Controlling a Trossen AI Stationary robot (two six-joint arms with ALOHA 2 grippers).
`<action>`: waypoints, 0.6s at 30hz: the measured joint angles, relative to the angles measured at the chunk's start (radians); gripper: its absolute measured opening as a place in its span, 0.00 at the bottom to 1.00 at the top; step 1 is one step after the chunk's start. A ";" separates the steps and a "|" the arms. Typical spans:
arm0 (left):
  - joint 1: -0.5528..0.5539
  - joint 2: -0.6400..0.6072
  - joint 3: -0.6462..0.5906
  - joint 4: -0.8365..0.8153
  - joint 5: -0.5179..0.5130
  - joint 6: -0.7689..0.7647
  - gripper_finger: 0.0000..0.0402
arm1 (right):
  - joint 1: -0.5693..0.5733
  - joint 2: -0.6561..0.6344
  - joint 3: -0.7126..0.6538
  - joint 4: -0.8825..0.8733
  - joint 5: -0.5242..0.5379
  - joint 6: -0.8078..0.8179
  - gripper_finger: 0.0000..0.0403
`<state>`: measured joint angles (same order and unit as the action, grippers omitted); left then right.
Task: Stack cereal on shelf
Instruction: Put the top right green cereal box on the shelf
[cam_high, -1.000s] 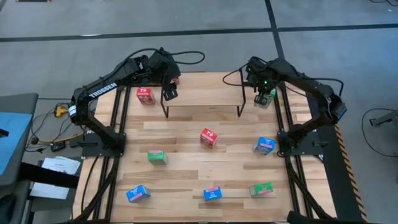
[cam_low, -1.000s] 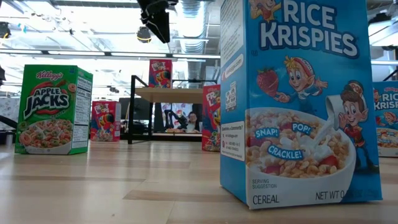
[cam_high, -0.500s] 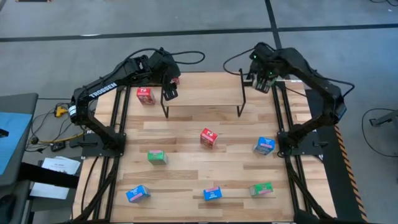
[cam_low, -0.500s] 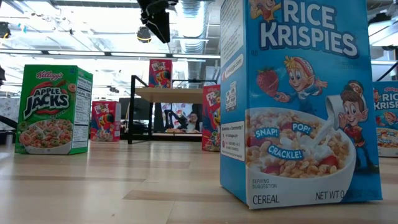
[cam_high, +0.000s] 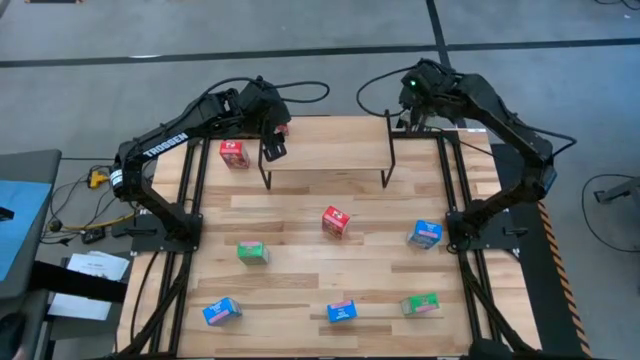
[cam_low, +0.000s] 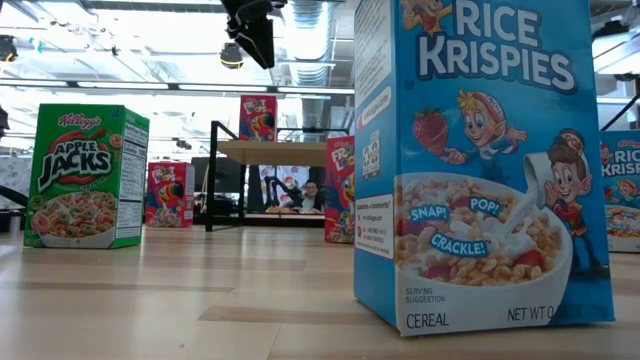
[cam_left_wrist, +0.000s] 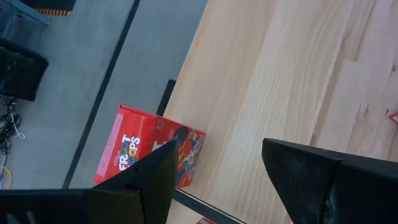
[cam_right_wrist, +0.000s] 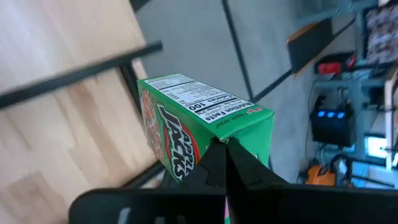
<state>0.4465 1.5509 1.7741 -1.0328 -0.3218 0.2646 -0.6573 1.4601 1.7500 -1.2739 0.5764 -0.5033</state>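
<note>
Right hand (cam_right_wrist: 221, 155): clenched on green cereal box (cam_right_wrist: 199, 127), far right of shelf (cam_high: 325, 145). Left hand (cam_left_wrist: 214, 168): released, above red box (cam_left_wrist: 149, 152), apparently on shelf's far-left corner.

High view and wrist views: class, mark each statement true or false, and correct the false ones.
1. Three blue boxes sit on the tabletop. True.
2. The left pincer grips a red box. False: it is open above the red box at the shelf's left end, with nothing between its fingers.
3. The right pincer is shut on a green box. True.
4. The shelf holds two boxes. False: only the one red box stands on it, and the rest of the board is bare.
</note>
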 joint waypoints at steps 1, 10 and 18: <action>0.000 0.000 0.000 0.000 0.000 0.000 0.56 | 0.010 0.000 0.000 0.018 0.002 -0.003 0.02; 0.000 0.000 0.000 0.000 0.001 -0.017 0.56 | 0.095 0.000 0.000 0.156 0.002 -0.028 0.02; 0.000 0.000 0.000 0.000 0.002 -0.024 0.56 | 0.160 0.038 0.000 0.185 -0.061 -0.023 0.02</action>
<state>0.4465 1.5508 1.7741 -1.0325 -0.3199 0.2407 -0.4971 1.4981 1.7496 -1.0892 0.5152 -0.5267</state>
